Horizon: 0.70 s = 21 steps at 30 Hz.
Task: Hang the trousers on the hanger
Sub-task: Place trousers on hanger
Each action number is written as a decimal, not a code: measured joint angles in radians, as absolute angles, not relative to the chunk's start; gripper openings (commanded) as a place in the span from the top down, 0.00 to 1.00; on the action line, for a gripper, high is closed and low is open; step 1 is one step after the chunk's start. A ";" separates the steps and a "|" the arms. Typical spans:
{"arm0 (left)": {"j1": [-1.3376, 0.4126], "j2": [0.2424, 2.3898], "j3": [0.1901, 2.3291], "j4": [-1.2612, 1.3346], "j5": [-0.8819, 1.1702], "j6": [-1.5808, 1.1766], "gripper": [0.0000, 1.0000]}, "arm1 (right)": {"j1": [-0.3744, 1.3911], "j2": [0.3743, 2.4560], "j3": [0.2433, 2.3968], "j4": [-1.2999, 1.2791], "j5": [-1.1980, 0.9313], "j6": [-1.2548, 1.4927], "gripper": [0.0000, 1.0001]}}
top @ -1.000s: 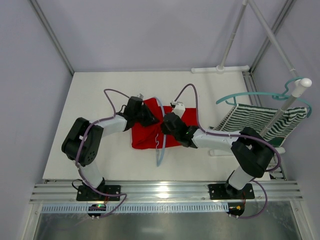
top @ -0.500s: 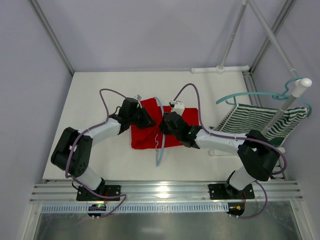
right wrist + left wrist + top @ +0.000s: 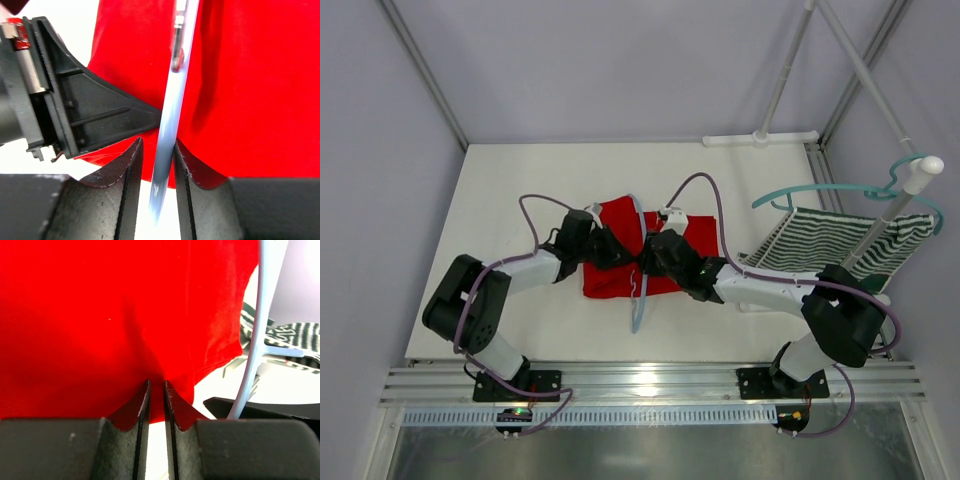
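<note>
The red trousers [image 3: 612,280] lie folded at the table's middle, and the pale blue hanger [image 3: 638,310] lies across them with its end sticking out past their near edge. My left gripper [image 3: 617,250] reaches in from the left. In the left wrist view its jaws [image 3: 156,382] stand a narrow slit apart, holding nothing, the tips just above the trousers [image 3: 100,315], with the hanger [image 3: 257,340] to the right. My right gripper [image 3: 646,256] meets it from the right. Its jaws [image 3: 156,145] are open around the hanger bar [image 3: 170,115], which leans on the right finger.
A darker teal hanger [image 3: 820,190] carrying a green-and-white striped garment [image 3: 840,240] hangs off a white rack pole [image 3: 920,175] at the right edge. The rack's white foot [image 3: 760,138] lies at the back. Both gripper bodies nearly touch over the trousers.
My left gripper has slid nearer over the trousers, its elbow swinging left. The right gripper's jaws have widened around the hanger bar and it shifted slightly left.
</note>
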<state>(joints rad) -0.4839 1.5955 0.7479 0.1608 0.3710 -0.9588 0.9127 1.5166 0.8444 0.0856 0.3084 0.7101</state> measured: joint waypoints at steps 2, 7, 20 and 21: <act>-0.484 1.598 0.733 0.196 0.382 -0.971 0.82 | 0.913 1.517 0.844 0.094 0.300 0.709 0.69; -0.452 1.589 0.720 0.233 0.417 -0.995 0.62 | 0.921 1.517 0.844 0.107 0.276 0.697 0.69; -0.334 1.380 0.722 0.207 0.500 -0.900 0.45 | 0.956 1.521 0.844 0.150 0.223 0.683 0.69; -0.334 1.379 0.722 0.211 0.512 -0.894 0.46 | 0.957 1.523 0.844 0.153 0.221 0.683 0.69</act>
